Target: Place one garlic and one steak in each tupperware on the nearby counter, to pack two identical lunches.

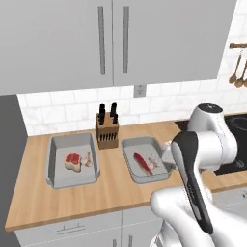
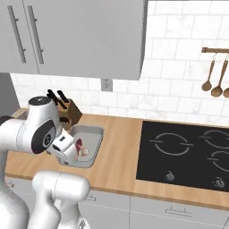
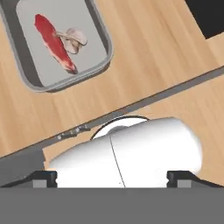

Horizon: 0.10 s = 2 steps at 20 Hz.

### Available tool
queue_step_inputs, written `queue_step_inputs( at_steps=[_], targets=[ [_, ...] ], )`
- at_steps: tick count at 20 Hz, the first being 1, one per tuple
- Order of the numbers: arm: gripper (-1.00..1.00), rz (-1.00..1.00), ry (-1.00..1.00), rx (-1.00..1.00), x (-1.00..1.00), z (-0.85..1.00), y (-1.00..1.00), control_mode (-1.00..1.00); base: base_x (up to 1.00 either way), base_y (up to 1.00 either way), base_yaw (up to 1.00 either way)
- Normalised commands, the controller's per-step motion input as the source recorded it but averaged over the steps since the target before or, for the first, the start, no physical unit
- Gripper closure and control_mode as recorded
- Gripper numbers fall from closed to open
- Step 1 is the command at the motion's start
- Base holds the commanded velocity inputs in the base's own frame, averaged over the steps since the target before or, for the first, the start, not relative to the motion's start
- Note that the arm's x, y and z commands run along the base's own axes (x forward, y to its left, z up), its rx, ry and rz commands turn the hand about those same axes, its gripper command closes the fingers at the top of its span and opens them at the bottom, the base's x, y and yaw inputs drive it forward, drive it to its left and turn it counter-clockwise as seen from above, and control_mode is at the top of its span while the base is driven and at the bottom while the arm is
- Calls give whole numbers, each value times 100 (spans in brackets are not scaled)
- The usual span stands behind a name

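Two grey tupperware stand on the wooden counter (image 1: 111, 185). In the left tupperware (image 1: 59, 179) lie a chunky steak (image 1: 72, 162) and a garlic (image 1: 88, 160). Inside the right tupperware (image 1: 157, 176) a long dark red steak (image 1: 141, 164) rests beside a garlic (image 1: 153, 161). The hand view shows that tupperware (image 3: 30, 74) with its steak (image 3: 54, 43) and garlic (image 3: 74, 39) at the upper left. My gripper (image 3: 113, 176) is open with nothing between its fingers. It hangs over the counter's front edge, by the near right corner of the right tupperware (image 2: 96, 133).
A knife block (image 1: 107, 130) stands at the back between the two containers. A black cooktop (image 2: 183, 152) lies to the right on the counter. Wooden spoons (image 2: 214, 80) hang on the tiled wall. Grey wall cabinets (image 1: 111, 38) sit overhead.
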Motion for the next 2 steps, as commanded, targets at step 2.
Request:
queue_step_inputs(
  at_steps=[2],
  targets=[
    [-100,-6,-7,3,-14,20,-19,-100,0,0,0]
  ],
)
